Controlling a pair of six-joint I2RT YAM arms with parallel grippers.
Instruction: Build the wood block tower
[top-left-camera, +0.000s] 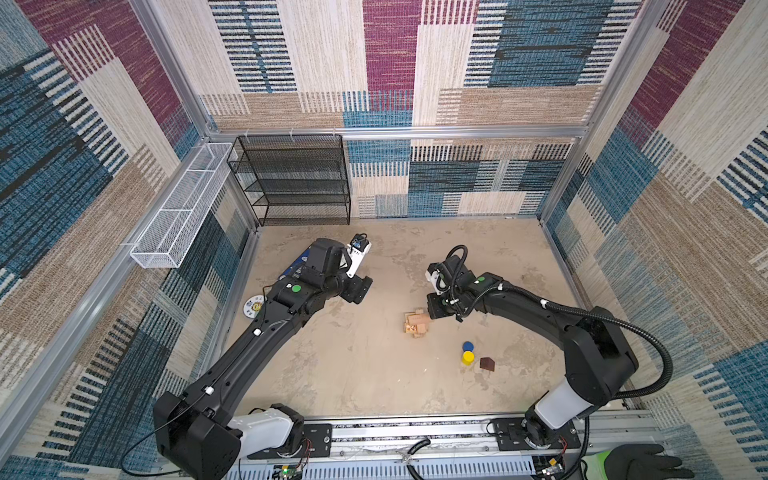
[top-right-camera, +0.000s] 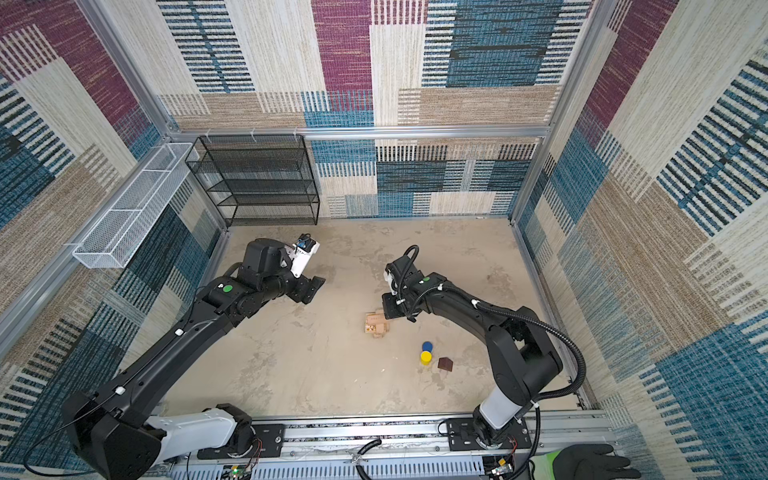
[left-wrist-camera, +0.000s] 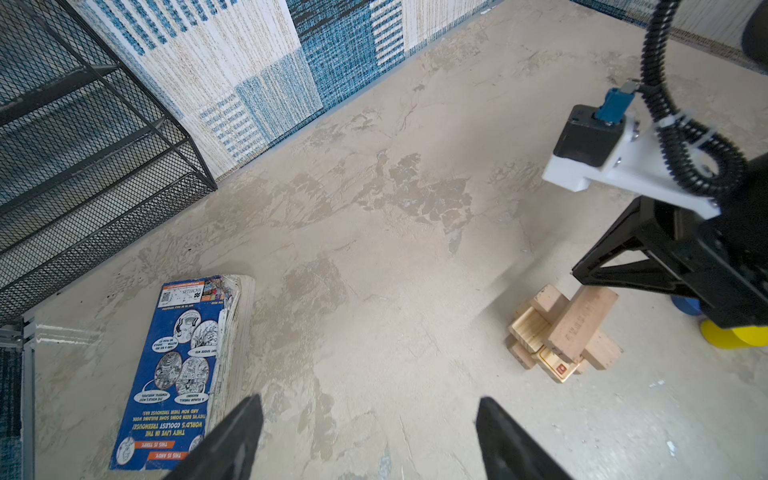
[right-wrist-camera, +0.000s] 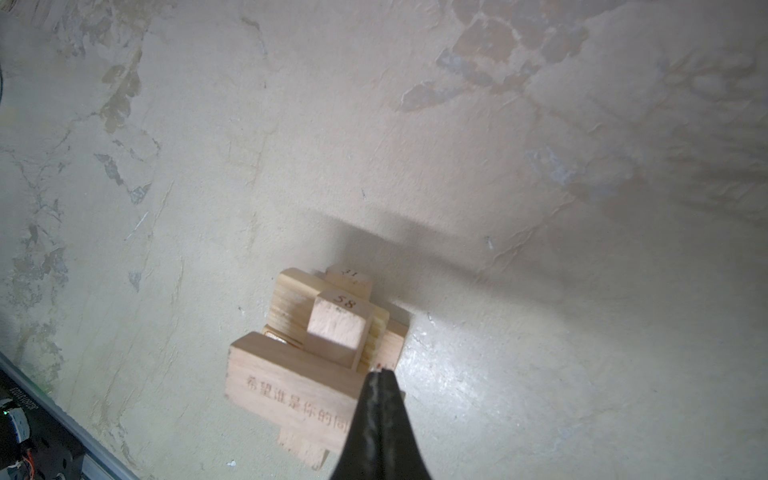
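Pale wooden bars (right-wrist-camera: 305, 370) — criss-crossed, printed characters on one.

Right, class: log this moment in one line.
tower: pale bars stacked criss-cross | left tool: open, empty, away | right tool: shut, empty, by tower | yellow cylinder, blue disc, brown block: unplaced

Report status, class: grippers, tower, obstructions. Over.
Left gripper open, empty. Right gripper shut, tip at tower. Yellow cylinder, blue disc, dark-brown piece unstacked nearby. No obstruction seen.
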